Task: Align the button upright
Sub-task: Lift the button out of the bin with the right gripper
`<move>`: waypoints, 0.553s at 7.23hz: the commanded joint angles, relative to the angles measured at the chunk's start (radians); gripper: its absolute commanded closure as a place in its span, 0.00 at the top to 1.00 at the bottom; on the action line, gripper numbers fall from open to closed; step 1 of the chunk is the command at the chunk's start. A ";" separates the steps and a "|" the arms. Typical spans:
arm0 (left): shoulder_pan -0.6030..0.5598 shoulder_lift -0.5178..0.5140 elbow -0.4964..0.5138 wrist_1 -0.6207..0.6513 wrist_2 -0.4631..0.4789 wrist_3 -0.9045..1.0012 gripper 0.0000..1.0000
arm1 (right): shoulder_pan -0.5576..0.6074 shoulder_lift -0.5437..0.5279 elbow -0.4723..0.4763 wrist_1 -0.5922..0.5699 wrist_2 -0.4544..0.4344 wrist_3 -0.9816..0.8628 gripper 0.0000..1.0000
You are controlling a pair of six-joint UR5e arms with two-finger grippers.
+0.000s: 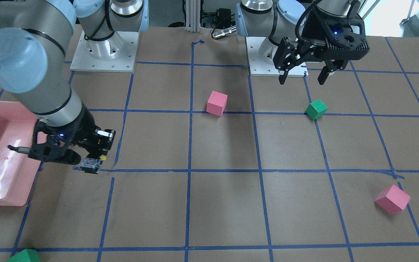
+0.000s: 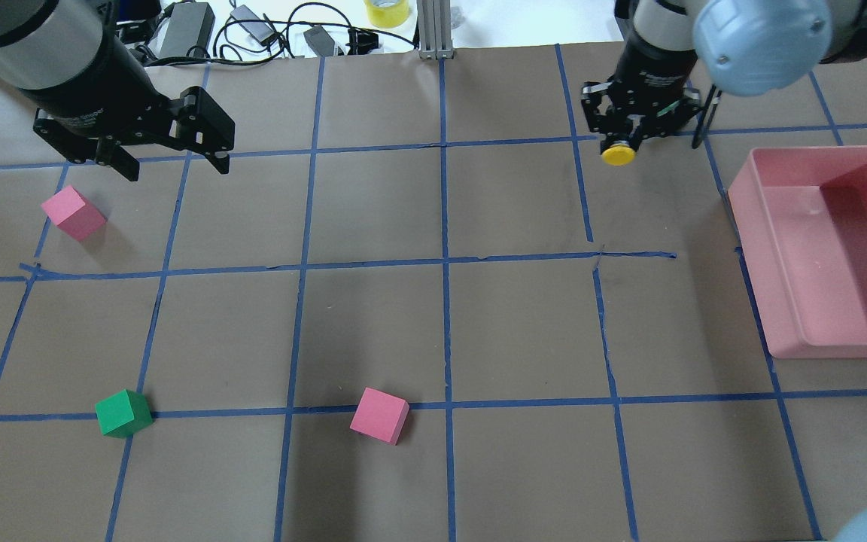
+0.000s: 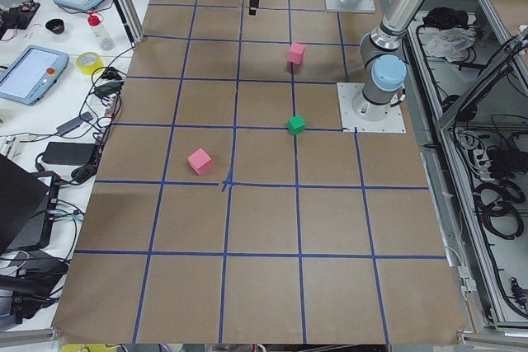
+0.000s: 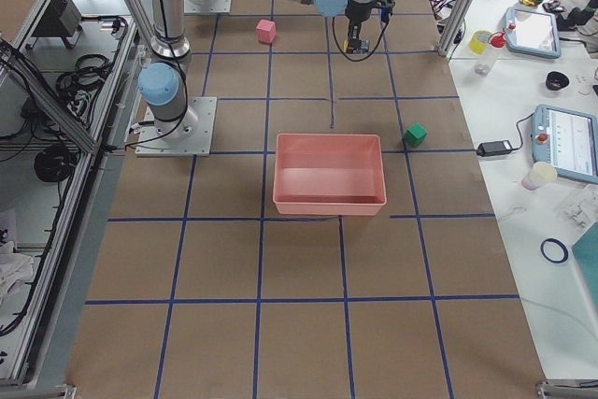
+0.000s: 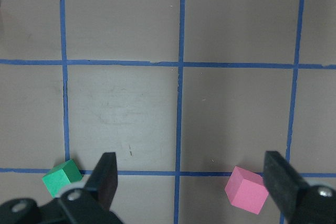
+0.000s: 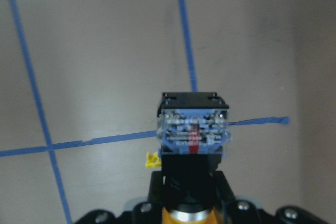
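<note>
Nearest the robot, a pink cube (image 2: 379,415) and a green cube (image 2: 123,413) are seen on the paper-covered desk (image 2: 373,324), well apart, each by the same blue tape line. Farther out, on the robot's right, a pink tub (image 2: 840,348) is set on the desk. Farther still, on the left, a second pink cube (image 2: 72,213) is found. The left claw (image 2: 176,171) is held above the desk nearer the robot than it, released, with its fingers spread wide.

Toward the far side, on the right, the button (image 2: 618,156) is gripped by the right claw (image 2: 622,139), which is clenched on it. The button is held lying over rather than upright, its yellow cap turned toward the robot and its base block turned away. It does not touch the desk. At the desk's far edge a second green cube (image 1: 24,255) is partly seen.
</note>
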 commanded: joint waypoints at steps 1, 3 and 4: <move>0.000 0.000 -0.001 0.000 0.001 0.000 1.00 | 0.129 0.099 0.002 -0.164 0.035 0.047 0.00; 0.000 0.000 0.000 0.000 0.000 0.000 1.00 | 0.198 0.174 0.001 -0.246 0.030 0.098 0.00; 0.000 0.000 0.000 0.000 0.000 0.000 1.00 | 0.234 0.210 -0.001 -0.269 0.027 0.076 0.00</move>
